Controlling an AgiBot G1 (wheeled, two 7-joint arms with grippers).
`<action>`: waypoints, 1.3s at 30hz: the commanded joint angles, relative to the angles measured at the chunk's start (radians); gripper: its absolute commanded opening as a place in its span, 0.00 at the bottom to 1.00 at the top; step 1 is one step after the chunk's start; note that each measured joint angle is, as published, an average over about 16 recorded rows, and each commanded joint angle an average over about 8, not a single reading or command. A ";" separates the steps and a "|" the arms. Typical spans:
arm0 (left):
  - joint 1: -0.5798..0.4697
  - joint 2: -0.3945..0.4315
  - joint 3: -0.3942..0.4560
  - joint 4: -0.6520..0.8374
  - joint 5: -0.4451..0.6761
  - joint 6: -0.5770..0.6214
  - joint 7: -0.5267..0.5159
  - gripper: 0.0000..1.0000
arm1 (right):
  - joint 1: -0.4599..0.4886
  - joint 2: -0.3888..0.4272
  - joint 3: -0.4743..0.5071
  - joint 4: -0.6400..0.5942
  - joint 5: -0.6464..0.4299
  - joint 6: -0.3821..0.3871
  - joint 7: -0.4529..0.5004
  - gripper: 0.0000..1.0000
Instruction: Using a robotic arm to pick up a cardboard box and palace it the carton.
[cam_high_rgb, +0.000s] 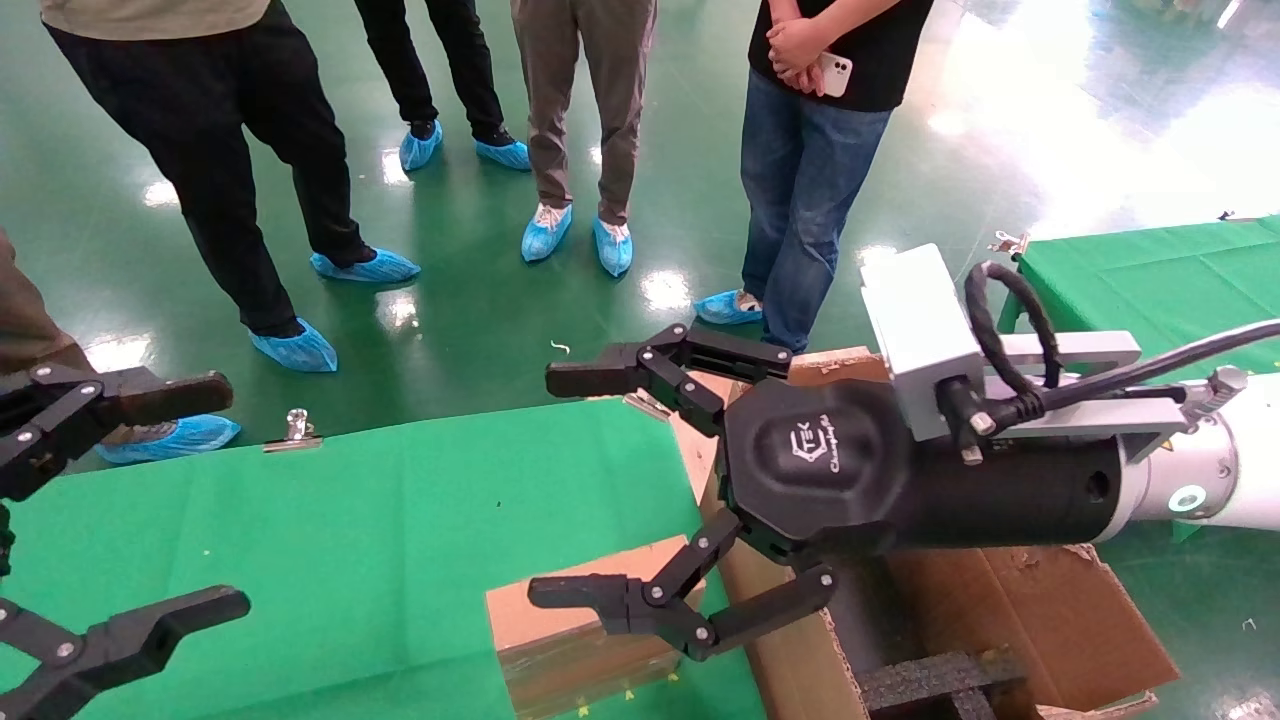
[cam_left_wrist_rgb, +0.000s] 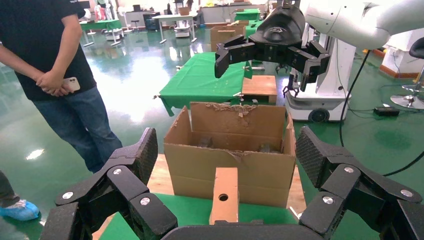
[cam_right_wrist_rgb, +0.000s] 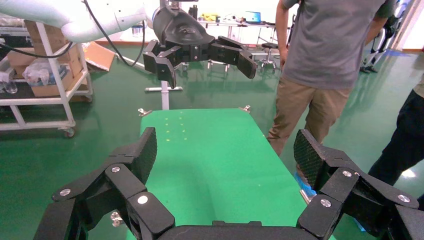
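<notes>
Green-clothed worktop (cam_high_rgb: 380, 520) mid-frame, cardboard box (cam_high_rgb: 570, 640) lower centre beside carton (cam_high_rgb: 1050, 620), right gripper (cam_high_rgb: 575, 490) above box, fingers wide, empty, left gripper (cam_high_rgb: 200, 490) far left, fingers wide.

Green-clothed table (cam_high_rgb: 350, 520) (cardboard box (cam_high_rgb: 560, 640) on it).
</notes>
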 joint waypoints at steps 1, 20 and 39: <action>0.000 0.000 0.000 0.000 0.000 0.000 0.000 1.00 | 0.000 0.000 0.000 0.000 0.000 0.000 0.000 1.00; 0.000 0.000 0.000 0.000 0.000 0.000 0.000 0.04 | 0.000 0.000 0.000 0.000 0.000 0.000 0.000 1.00; 0.000 0.000 0.000 0.000 0.000 0.000 0.000 0.00 | 0.125 0.005 -0.106 -0.003 -0.201 -0.061 0.050 1.00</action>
